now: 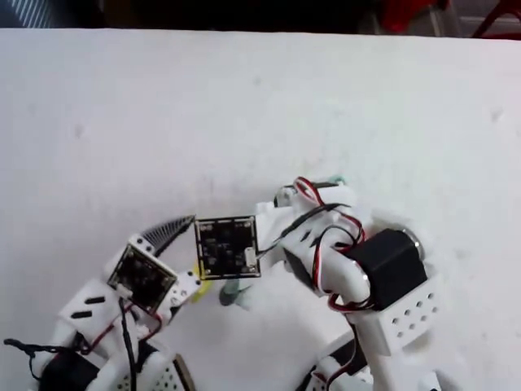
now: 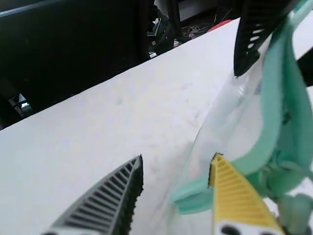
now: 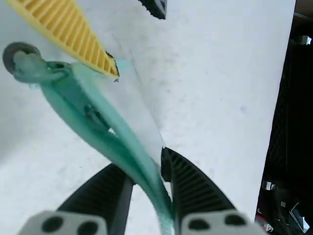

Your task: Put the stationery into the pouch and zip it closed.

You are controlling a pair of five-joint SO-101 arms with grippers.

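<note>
Clear pouch [image 3: 142,120] with teal zip strip [image 2: 274,88] and round pull [image 3: 17,55], edge raised.

We get only slivers of the pouch [image 1: 234,295] from above; arms [image 1: 358,269] cover the rest, contents unclear.

Table [image 1: 163,106] glares white under strong, even light. Only faint, soft shadows beside my right arm [image 1: 383,277]. Room beyond lies dark.

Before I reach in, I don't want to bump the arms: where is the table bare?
Bare: the wide stretch of table from its far edge down to the left gripper and right gripper. Crowded: the near middle, where both meet at the pouch.
</note>
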